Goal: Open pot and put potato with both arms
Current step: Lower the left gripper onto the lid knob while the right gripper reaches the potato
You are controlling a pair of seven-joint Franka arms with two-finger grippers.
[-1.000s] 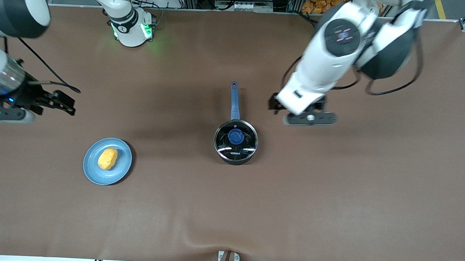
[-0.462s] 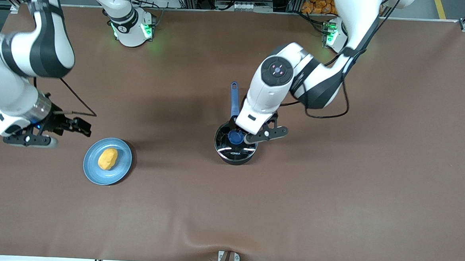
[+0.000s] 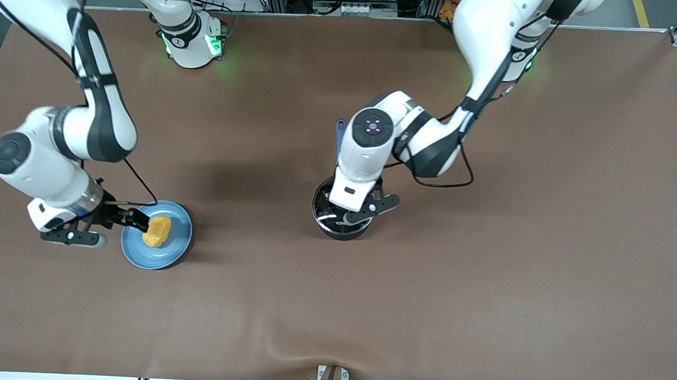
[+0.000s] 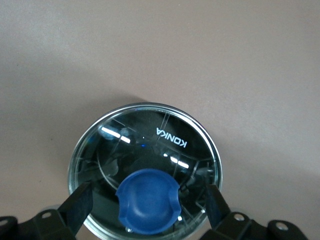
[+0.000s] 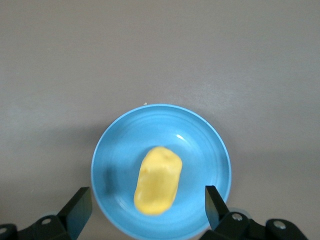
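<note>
Centrally on the brown table stands the small black round saucepan with its clear glass lid on it and its long straight blue handle pointing toward the robots' bases, partly hidden under the left arm; the left gripper hangs directly over the lid, jaws spread wide with one black finger on either side of the round blue plastic knob, neither finger touching it; the lid is not yet lifted, so the pot is closed. Toward the right arm's end of the table, a little nearer the front camera than the pot and well apart from it, lies the flat light-blue round plate, and on it the small oblong yellow-orange potato; the right gripper hovers over the plate's edge beside the potato, its jaws also wide, the potato lying between the lines of the two fingers but not gripped. Judging by looks, the glass lid is rigid, smooth and breakable, with some weight; the knob is the only sensible hold, and it should be pinched squarely across its middle so the lid does not swing or slip. The potato looks light, smooth and rounded, perhaps slightly yielding; it would best be taken across its narrow width near the middle, with moderate pressure, since a grip near either tapered end could squeeze it out.
</note>
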